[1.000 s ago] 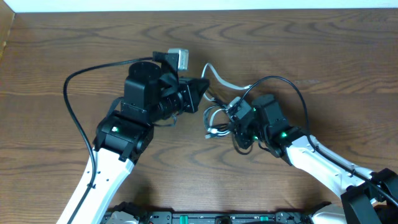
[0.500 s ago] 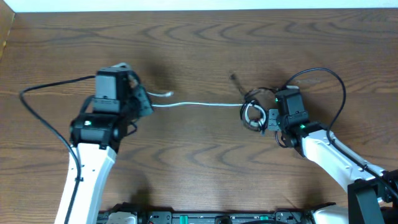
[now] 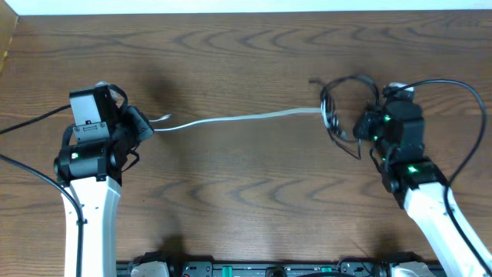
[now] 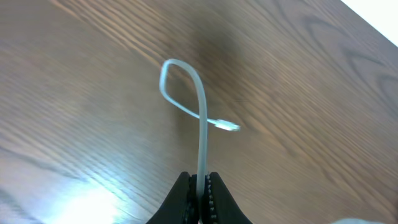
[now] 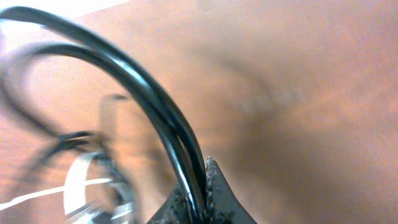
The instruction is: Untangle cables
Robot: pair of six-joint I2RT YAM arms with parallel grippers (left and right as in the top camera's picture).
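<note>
A white cable (image 3: pixel 238 118) stretches nearly straight across the table between my two arms. My left gripper (image 3: pixel 144 125) is shut on it near its plug end (image 3: pixel 163 118); in the left wrist view the white cable (image 4: pixel 201 130) rises from the closed fingers (image 4: pixel 200 186) and loops back to a small plug (image 4: pixel 227 126). The cable's other end runs into a bundle of black cables (image 3: pixel 342 108) at the right. My right gripper (image 3: pixel 361 127) is shut on the black cables (image 5: pixel 146 93), which arc up from its fingertips (image 5: pixel 198 208); a blurred white loop (image 5: pixel 78 180) hangs beside them.
Thick black robot wires curve off each arm, one at the far left (image 3: pixel 27 123) and one at the far right (image 3: pixel 469 96). The wooden table (image 3: pixel 246 200) spreads between the arms, with its pale far edge (image 3: pixel 246 6) at the top.
Both arms have pulled apart, left arm leftward and right arm rightward. The white cable has drawn out long and nearly taut, and the black bundle moved right and up with the right gripper.
</note>
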